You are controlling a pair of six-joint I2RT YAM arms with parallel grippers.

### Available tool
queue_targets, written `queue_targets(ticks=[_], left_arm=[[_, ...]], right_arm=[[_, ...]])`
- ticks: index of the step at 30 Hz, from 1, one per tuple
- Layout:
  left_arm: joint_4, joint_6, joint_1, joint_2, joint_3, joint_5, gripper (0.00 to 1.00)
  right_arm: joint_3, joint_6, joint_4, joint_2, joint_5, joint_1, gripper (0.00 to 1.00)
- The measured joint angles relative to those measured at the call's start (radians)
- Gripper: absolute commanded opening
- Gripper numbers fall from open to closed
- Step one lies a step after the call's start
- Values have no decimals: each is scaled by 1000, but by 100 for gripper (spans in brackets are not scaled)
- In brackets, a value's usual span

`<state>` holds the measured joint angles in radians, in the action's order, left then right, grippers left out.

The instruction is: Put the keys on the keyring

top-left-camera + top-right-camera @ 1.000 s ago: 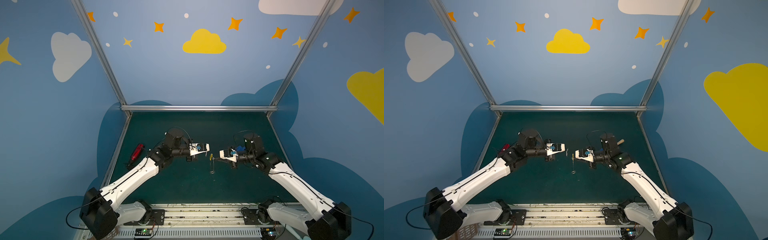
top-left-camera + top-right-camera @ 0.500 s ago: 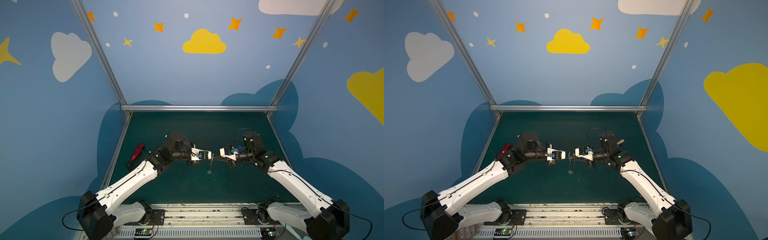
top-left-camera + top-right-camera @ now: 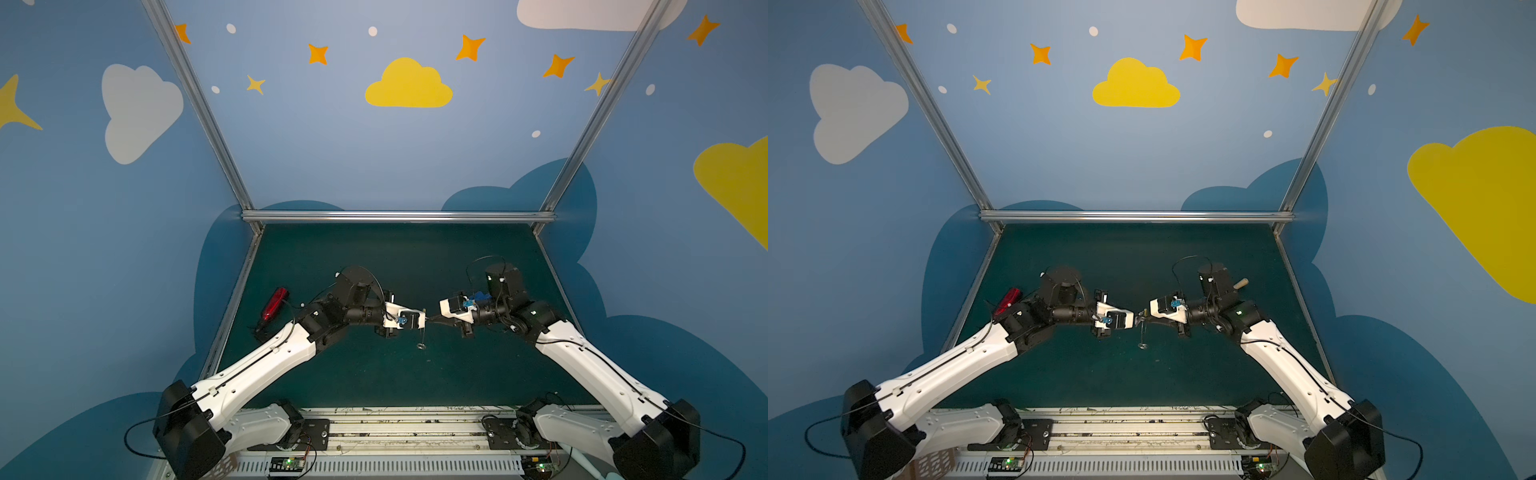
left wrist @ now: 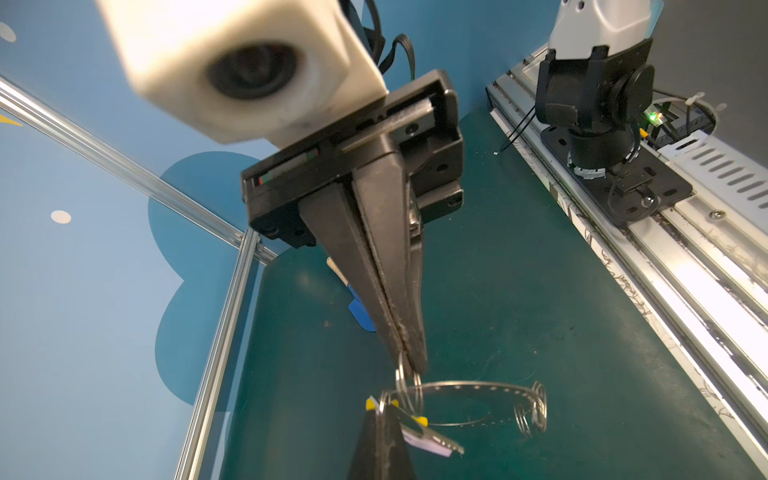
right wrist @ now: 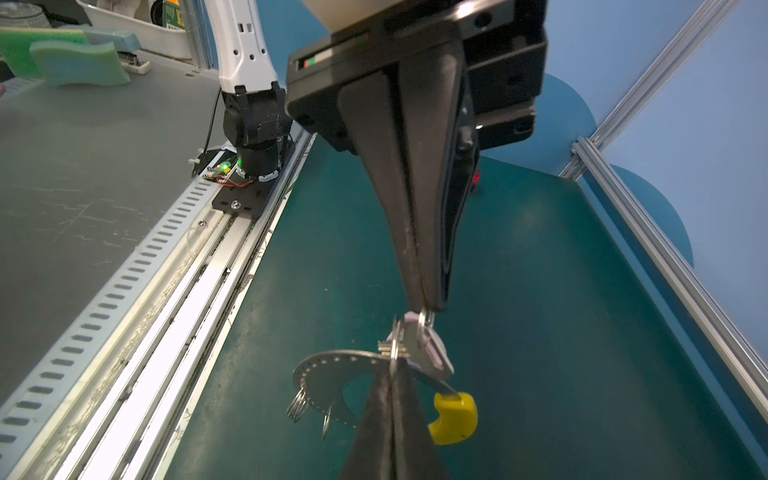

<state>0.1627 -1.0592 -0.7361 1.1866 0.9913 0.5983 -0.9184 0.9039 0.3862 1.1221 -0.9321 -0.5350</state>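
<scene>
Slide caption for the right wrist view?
Left gripper, shut on the keys, faces right gripper, shut on a loop of the keyring, above the mat.

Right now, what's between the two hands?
The keys, pinched by the left hand, and the keyring, pinched by the right hand; their tips nearly meet. Both wrist views show it.

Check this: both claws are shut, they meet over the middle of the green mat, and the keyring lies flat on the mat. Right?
Not quite. The keyring is not flat on the mat: the right wrist view shows it held up at the claw tips. The left claw and right claw are indeed shut, meeting over the middle.
</scene>
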Motion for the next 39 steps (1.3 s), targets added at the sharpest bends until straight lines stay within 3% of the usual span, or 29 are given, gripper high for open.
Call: queue_targets(ticks=[15,27,39], left_arm=[[26,-7,0,-1,0,-39,3],[52,-54,-15,-5,2,-30,3],[68,-97,-31,-5,2,-49,4]], right_arm=[[128,272,-112,-143,320,-98,0],[133,314,-141,-145,369,-116,0],[125,309,-103,-137,345,-122,0]])
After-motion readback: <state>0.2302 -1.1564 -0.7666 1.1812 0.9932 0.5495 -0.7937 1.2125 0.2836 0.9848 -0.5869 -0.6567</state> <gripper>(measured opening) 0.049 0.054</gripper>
